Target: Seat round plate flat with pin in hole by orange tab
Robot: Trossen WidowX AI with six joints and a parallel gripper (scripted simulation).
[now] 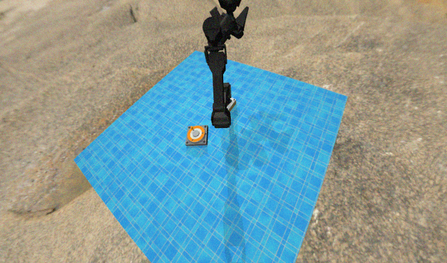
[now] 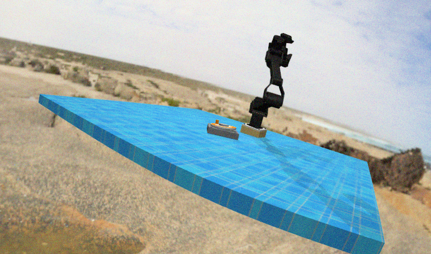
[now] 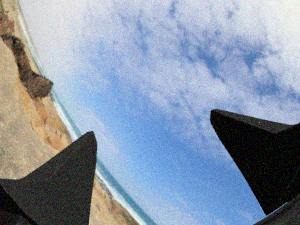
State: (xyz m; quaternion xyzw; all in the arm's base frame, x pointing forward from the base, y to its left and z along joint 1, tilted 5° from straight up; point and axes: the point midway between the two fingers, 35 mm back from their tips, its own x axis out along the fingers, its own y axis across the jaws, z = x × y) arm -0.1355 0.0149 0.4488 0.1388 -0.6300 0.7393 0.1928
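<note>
The round plate (image 1: 198, 139) (image 2: 223, 126) has an orange rim and a pale inner ring, and sits around the grey post (image 1: 195, 133). Its orange tab (image 1: 192, 128) (image 2: 217, 121) stands up near the back left corner of the base in the top view. The square dark grey base (image 1: 202, 143) (image 2: 221, 131) lies on the blue top. In the exterior view the plate lies flat on the base. The pin cannot be made out. My gripper (image 3: 154, 126) is open and empty, high above the table and far from the plate, touching nothing.
The arm rises from its pale mounting block (image 2: 252, 131), close beside the base. The blue checked table (image 1: 172, 182) (image 2: 166, 141) has open edges all round. The wrist view shows mostly sky, with rocks and shoreline at the left.
</note>
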